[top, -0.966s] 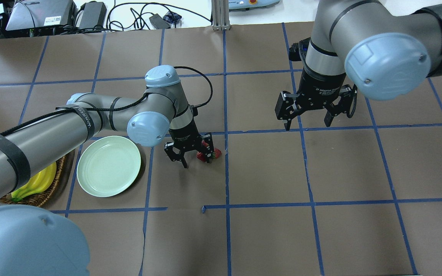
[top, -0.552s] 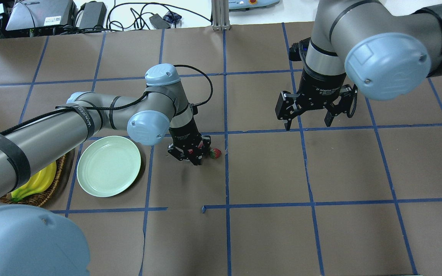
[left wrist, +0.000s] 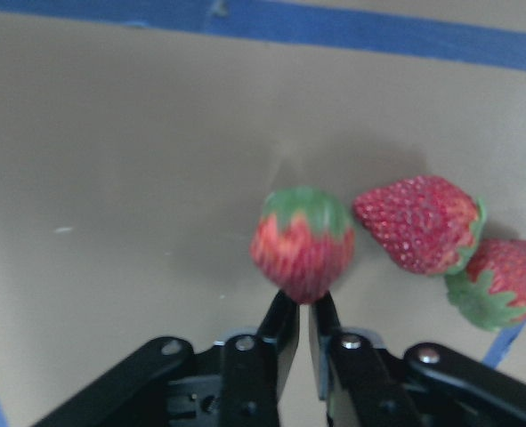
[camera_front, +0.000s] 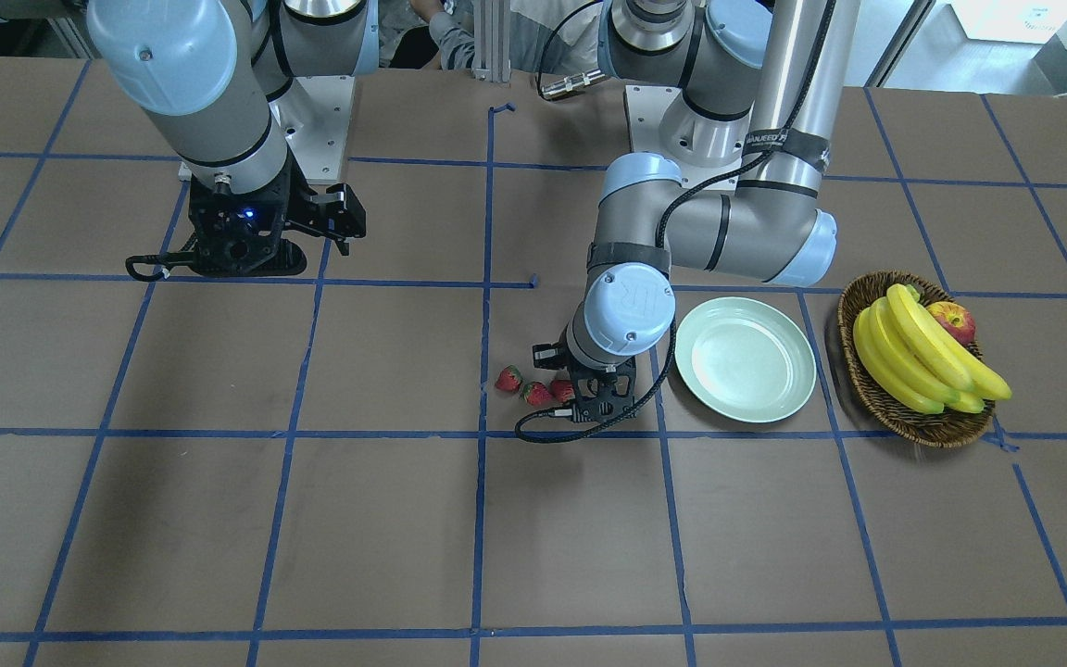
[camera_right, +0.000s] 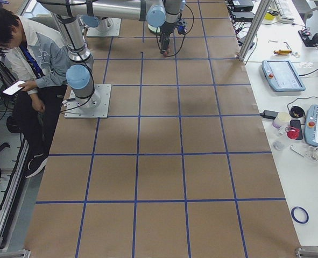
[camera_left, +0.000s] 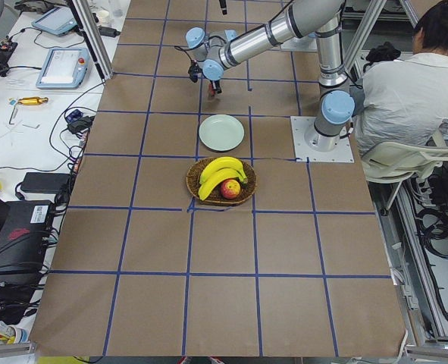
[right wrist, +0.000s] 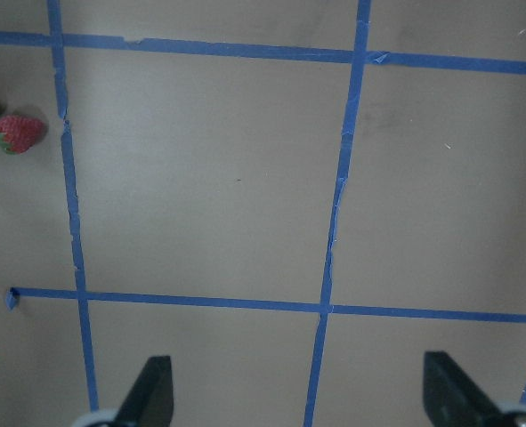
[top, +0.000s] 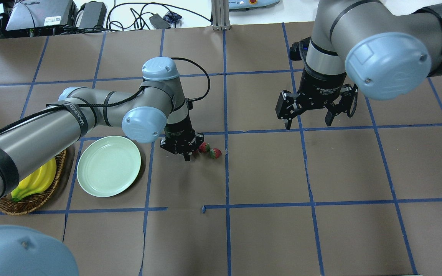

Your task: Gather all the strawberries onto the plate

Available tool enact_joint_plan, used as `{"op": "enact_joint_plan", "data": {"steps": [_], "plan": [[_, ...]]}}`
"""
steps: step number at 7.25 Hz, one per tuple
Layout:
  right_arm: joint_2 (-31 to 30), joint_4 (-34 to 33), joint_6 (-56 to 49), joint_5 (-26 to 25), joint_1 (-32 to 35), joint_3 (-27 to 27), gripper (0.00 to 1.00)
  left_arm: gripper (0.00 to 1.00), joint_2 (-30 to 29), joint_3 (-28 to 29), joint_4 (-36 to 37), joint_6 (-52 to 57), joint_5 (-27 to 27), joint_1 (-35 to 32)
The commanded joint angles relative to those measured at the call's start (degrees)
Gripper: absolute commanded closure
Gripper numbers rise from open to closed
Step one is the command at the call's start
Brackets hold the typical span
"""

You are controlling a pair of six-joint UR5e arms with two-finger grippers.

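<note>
Now, you're looking at the left gripper (left wrist: 303,304) pinching the tip of one strawberry (left wrist: 303,245), fingers nearly together and wrist pointing down at the brown paper (top: 267,172). Two more strawberries (left wrist: 418,222) are lying side by side just beyond it, near the mint-green plate (top: 108,171) but outside it. Farther off, the right gripper (top: 307,125), its label beginning "2F Adaptive", is hanging with fingers spread wide.
</note>
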Motion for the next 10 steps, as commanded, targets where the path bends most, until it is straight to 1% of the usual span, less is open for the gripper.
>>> {"op": "enact_joint_plan", "data": {"steps": [1, 2, 3, 4, 5, 6, 7, 8, 9, 10], "plan": [[0.0, 0.0, -0.1, 0.0, 0.0, 0.0, 0.00, 1.00, 3.2, 0.4, -5.6, 2.9, 3.9, 0.6], [0.0, 0.0, -0.1, 0.1, 0.0, 0.0, 0.00, 1.00, 3.7, 0.3, -6.5, 3.0, 4.5, 0.6], [0.0, 0.0, -0.1, 0.2, 0.0, 0.0, 0.00, 0.60, 3.4, 0.3, -6.0, 2.0, 1.8, 0.5], [0.0, 0.0, 0.0, 0.2, 0.1, 0.0, 0.00, 0.22, 2.4, 0.4, -4.4, -0.8, -4.7, 0.6], [0.0, 0.0, -0.1, 0.2, 0.0, 0.0, 0.00, 0.09, 1.7, 0.3, -1.0, -2.2, -5.9, 0.6], [0.1, 0.0, -0.1, 0.2, 0.0, 0.0, 0.00, 0.01, 1.6, 0.5, -0.4, -1.8, -6.0, 0.7], [0.0, 0.0, -0.1, 0.2, 0.1, 0.0, 0.00, 0.01, 0.6, 1.1, 2.6, -2.0, -5.7, 0.9], [0.0, -0.1, -0.1, 0.2, 0.0, 0.0, 0.00, 0.01, -0.3, 1.2, 3.3, -2.6, -5.6, 1.6], [0.0, -0.1, -0.1, 0.2, 0.0, 0.0, 0.00, 0.02, -0.5, 1.2, 3.8, -6.2, -5.6, 2.3], [0.0, -0.1, -0.1, 0.1, 0.0, 0.0, 0.00, 0.02, -0.5, 1.2, 4.5, -14.2, -5.8, 4.0]]}}
